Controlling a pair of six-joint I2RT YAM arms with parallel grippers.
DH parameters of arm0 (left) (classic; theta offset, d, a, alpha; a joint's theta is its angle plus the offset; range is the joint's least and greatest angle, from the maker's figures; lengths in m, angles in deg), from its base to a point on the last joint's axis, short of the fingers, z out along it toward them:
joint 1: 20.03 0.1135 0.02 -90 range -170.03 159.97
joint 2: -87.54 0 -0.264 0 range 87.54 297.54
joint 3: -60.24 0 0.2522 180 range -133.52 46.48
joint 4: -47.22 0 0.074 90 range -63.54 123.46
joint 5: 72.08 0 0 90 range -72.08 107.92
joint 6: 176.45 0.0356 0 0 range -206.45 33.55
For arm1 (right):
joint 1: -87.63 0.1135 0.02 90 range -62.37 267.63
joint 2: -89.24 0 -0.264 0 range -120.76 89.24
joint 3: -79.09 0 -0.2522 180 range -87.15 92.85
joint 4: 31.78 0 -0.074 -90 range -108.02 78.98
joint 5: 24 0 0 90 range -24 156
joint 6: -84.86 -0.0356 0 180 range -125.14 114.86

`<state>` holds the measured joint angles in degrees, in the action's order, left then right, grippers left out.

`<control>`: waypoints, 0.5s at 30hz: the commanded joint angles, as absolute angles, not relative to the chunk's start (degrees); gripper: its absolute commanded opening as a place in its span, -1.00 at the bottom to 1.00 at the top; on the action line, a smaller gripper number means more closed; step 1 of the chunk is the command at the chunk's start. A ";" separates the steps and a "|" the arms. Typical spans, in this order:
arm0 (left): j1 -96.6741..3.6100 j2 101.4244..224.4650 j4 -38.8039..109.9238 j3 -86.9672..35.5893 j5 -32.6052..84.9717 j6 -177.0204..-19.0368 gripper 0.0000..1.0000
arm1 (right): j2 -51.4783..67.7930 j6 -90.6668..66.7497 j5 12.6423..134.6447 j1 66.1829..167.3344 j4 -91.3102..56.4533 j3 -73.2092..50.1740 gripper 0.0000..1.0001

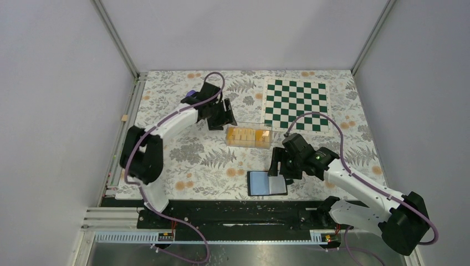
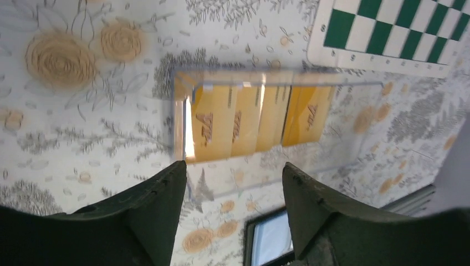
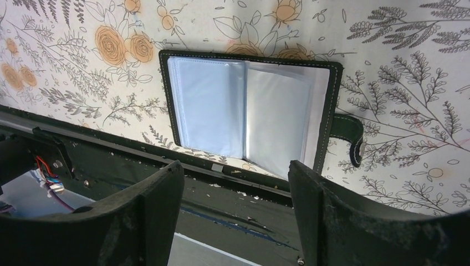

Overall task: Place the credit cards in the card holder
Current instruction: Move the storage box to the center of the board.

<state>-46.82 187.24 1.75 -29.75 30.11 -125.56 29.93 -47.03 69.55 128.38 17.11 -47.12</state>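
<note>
Several orange-yellow credit cards (image 1: 244,135) (image 2: 249,119) stand side by side inside a clear plastic box (image 1: 265,137) (image 2: 354,127) at mid-table. My left gripper (image 1: 223,119) (image 2: 235,172) hovers just left of that box, open, with nothing between its fingers. The card holder (image 1: 267,183) (image 3: 249,111), a black wallet, lies opened flat near the table's front edge, its pale blue-grey sleeves facing up and its strap tab (image 3: 354,136) out to one side. My right gripper (image 1: 278,165) (image 3: 235,169) hangs just above and behind it, open and empty. A corner of the card holder (image 2: 271,238) shows in the left wrist view.
A green-and-white chequered mat (image 1: 295,105) (image 2: 399,33) lies at the back right of the floral tablecloth. The black mounting rail (image 1: 244,213) (image 3: 233,205) runs along the near edge, right below the wallet. Grey walls enclose the table on three sides.
</note>
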 commanded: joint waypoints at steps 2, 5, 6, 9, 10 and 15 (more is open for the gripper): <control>-46.58 197.99 -5.87 -40.14 27.56 -121.46 0.23 | 28.42 -43.58 70.09 126.57 19.37 -42.60 0.52; -46.64 200.90 -7.87 -42.17 25.86 -121.10 0.08 | 27.51 -42.22 70.40 125.56 20.47 -40.67 0.52; -46.66 201.21 -7.93 -42.02 25.79 -121.00 0.06 | 27.08 -41.78 70.47 125.24 20.76 -39.99 0.52; -46.66 201.78 -7.93 -41.07 26.21 -120.37 -0.07 | 26.05 -40.29 70.69 124.05 21.51 -38.03 0.52; -46.66 201.83 -7.94 -40.53 26.36 -120.11 -0.12 | 25.71 -39.72 70.81 123.63 21.71 -37.37 0.52; -46.66 200.65 -7.50 -36.93 27.78 -119.09 -0.54 | 23.41 -37.34 71.33 121.39 22.76 -34.07 0.52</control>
<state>-46.82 202.43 -7.41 -39.06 27.77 -120.73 24.90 -40.67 70.25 123.01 20.72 -38.05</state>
